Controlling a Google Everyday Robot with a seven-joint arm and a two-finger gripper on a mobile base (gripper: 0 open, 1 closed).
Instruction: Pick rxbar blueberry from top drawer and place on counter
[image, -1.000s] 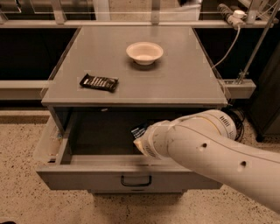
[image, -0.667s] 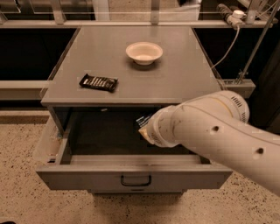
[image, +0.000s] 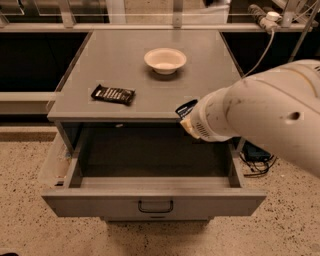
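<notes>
The top drawer (image: 100, 199) stands pulled open, its dark interior bare where it shows. My arm reaches in from the right, and its pale wrist covers most of the gripper (image: 187, 115). The gripper sits above the drawer's right half, level with the front edge of the counter (image: 115, 55). It is shut on the rxbar blueberry (image: 186, 107), a small dark blue bar whose end sticks up and left out of the wrist, just over the counter's front edge.
A black bar with white lettering (image: 113, 94) lies on the counter's front left. A white bowl (image: 165, 60) stands at the centre back. A cable (image: 260, 47) hangs at the right. The drawer's loop handle (image: 155, 206) faces me.
The arm has risen out of the drawer, up and to the right, carrying the dark blue bar from drawer depth to the level of the counter's front edge.
</notes>
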